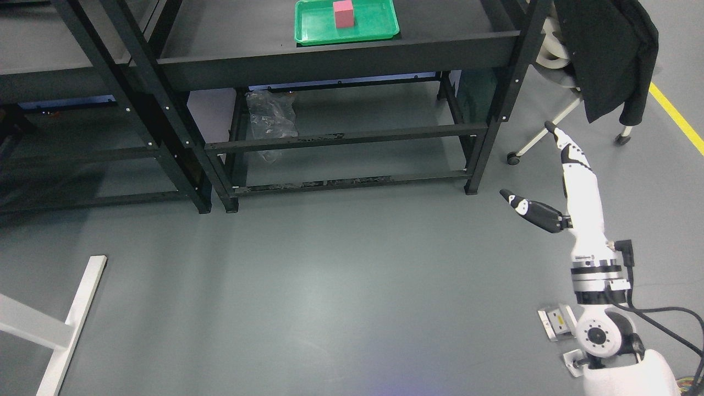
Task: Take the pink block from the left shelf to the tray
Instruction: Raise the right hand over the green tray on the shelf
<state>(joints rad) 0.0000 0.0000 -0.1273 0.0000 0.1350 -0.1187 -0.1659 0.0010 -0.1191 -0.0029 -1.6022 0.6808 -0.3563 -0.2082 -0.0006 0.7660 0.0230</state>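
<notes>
While the right hand [572, 187] hangs open, the pink block [343, 14] sits in the tray [379, 25].

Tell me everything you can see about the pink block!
The pink block is a small, plain cube-like block with flat faces and a matte look. It stands upright in the green tray, near the tray's middle, on the black shelf. Only the tray touches it. No hand is near it.
</notes>
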